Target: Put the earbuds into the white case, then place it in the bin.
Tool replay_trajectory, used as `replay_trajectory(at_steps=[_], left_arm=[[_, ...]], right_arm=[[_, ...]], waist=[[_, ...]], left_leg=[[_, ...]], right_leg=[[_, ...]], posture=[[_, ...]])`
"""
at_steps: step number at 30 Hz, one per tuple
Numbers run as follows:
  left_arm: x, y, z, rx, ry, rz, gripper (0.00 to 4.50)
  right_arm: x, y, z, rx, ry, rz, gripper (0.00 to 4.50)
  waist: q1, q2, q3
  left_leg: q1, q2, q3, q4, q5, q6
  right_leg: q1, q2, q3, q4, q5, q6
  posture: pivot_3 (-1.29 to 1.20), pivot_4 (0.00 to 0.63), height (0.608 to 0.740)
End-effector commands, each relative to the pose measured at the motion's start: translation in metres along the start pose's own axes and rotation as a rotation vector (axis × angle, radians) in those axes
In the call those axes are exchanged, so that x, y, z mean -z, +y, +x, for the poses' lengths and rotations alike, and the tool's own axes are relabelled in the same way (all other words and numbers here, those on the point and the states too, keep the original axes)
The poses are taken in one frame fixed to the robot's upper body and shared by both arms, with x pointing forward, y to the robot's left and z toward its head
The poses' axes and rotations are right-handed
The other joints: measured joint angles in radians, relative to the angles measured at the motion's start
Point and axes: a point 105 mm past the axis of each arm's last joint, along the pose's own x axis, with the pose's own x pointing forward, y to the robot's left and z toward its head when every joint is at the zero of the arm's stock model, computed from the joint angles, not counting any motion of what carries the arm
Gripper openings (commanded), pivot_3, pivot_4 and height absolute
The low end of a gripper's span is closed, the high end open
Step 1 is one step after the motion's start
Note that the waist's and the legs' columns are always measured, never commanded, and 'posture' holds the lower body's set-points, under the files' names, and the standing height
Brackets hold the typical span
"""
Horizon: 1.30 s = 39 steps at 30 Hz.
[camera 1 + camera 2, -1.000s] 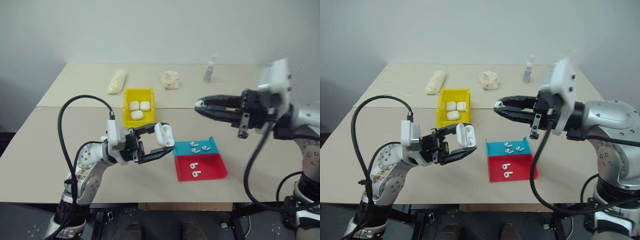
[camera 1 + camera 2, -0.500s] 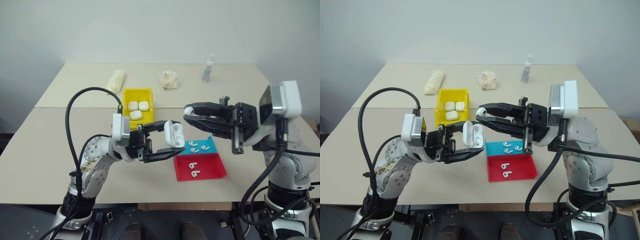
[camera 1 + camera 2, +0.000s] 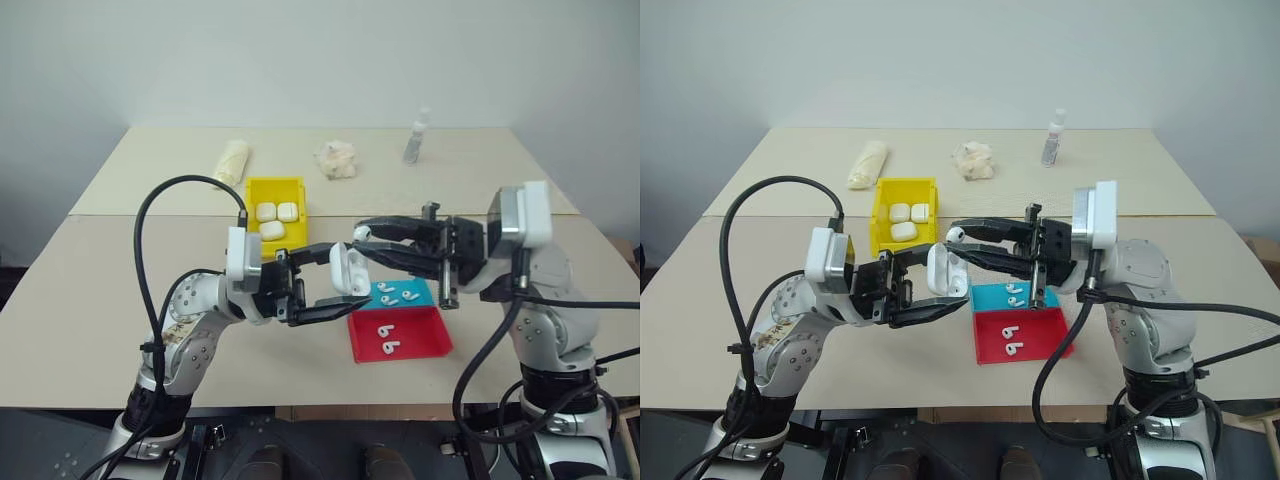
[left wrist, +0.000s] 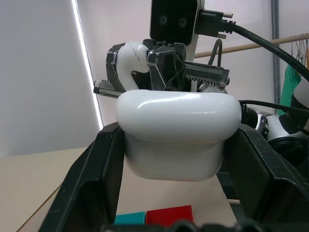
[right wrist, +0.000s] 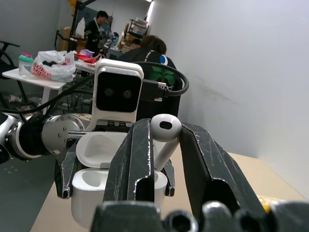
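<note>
Right claw (image 5: 161, 145) clamped on earbud (image 5: 165, 129), just above open white case (image 3: 349, 270) clamped in left claw (image 3: 335, 283) over bench. Stem down, lowered straight into socket; case kept steady.

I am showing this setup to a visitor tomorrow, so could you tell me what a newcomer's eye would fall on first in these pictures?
First, the two grippers meeting in mid-air above the table: the left gripper holds an open white case, and the right gripper pinches an earbud just above it. Next come the colours: a yellow bin with three white cases behind the left arm, and blue and red trays of loose earbuds under the right arm.
</note>
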Motion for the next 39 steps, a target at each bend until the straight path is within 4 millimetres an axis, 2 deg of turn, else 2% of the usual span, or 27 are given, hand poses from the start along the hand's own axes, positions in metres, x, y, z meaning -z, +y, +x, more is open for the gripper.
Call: replay_trajectory(at_steps=[1, 14, 20, 27, 31, 34, 37, 39], left_arm=[[-0.007, -0.001, 0.005, 0.021, -0.004, 0.03, 2.78], [-0.007, -0.001, 0.005, 0.018, -0.007, 0.033, 2.78], [-0.006, 0.0, 0.004, 0.017, -0.005, 0.033, 2.78], [-0.003, 0.002, 0.003, 0.01, 0.009, 0.035, 2.78], [0.01, 0.005, -0.014, -0.017, 0.1, 0.037, 2.78], [0.02, 0.005, -0.036, -0.04, 0.2, 0.045, 2.78], [0.026, 0.005, -0.057, -0.079, 0.281, 0.033, 2.78], [0.031, 0.003, -0.074, -0.106, 0.34, 0.027, 2.78]], right_arm=[[-0.002, 0.0, 0.002, -0.009, -0.014, -0.033, 0.7], [0.009, 0.005, -0.003, -0.013, 0.024, -0.024, 0.7], [0.015, 0.01, -0.004, -0.043, 0.058, -0.053, 2.54], [0.017, 0.012, -0.007, -0.063, 0.083, -0.072, 2.54], [-0.002, 0.008, -0.013, -0.068, 0.078, -0.085, 2.54], [-0.003, 0.0, -0.025, -0.063, 0.22, -0.051, 2.54], [0.011, -0.015, -0.042, -0.051, 0.468, -0.008, 2.54], [0.031, -0.03, -0.057, -0.069, 0.715, 0.014, 2.54]], waist=[[0.0, 0.0, 0.0], [0.0, 0.0, 0.0], [0.0, 0.0, 0.0], [0.0, 0.0, 0.0], [0.0, 0.0, 0.0], [-0.001, 0.0, 0.0], [-0.001, 0.001, 0.001], [-0.005, 0.001, 0.001]], left_leg=[[0.0, 0.0, 0.0, 0.0, 0.0, 0.0], [0.0, 0.0, 0.0, 0.0, 0.0, 0.0], [0.0, 0.0, 0.0, 0.0, 0.0, 0.0], [0.0, 0.0, 0.0, 0.0, 0.0, 0.0], [0.0, 0.0, 0.0, 0.0, 0.0, 0.0], [0.0, 0.0, 0.0, 0.0, 0.0, 0.0], [0.0, 0.0, 0.001, -0.001, 0.0, 0.0], [0.001, 0.001, 0.001, -0.001, 0.0, 0.0]], right_leg=[[0.0, 0.0, 0.0, 0.0, 0.0, 0.0], [0.0, 0.0, 0.0, 0.0, 0.0, 0.0], [0.0, 0.0, 0.0, 0.0, 0.0, 0.0], [0.0, 0.0, 0.0, 0.0, 0.0, 0.0], [0.0, 0.0, 0.0, 0.0, 0.0, 0.0], [0.0, 0.0, 0.0, 0.0, 0.0, 0.0], [-0.001, 0.0, 0.0, 0.0, 0.0, 0.0], [0.0, 0.0, 0.0, 0.0, 0.0, 0.0]], posture=[[0.0, 0.15, 0.74], [0.0, 0.15, 0.74], [0.0, 0.15, 0.74], [0.0, 0.15, 0.74], [0.0, 0.15, 0.74], [0.0, 0.15, 0.74], [0.0, 0.15, 0.74], [0.0, 0.15, 0.74]])
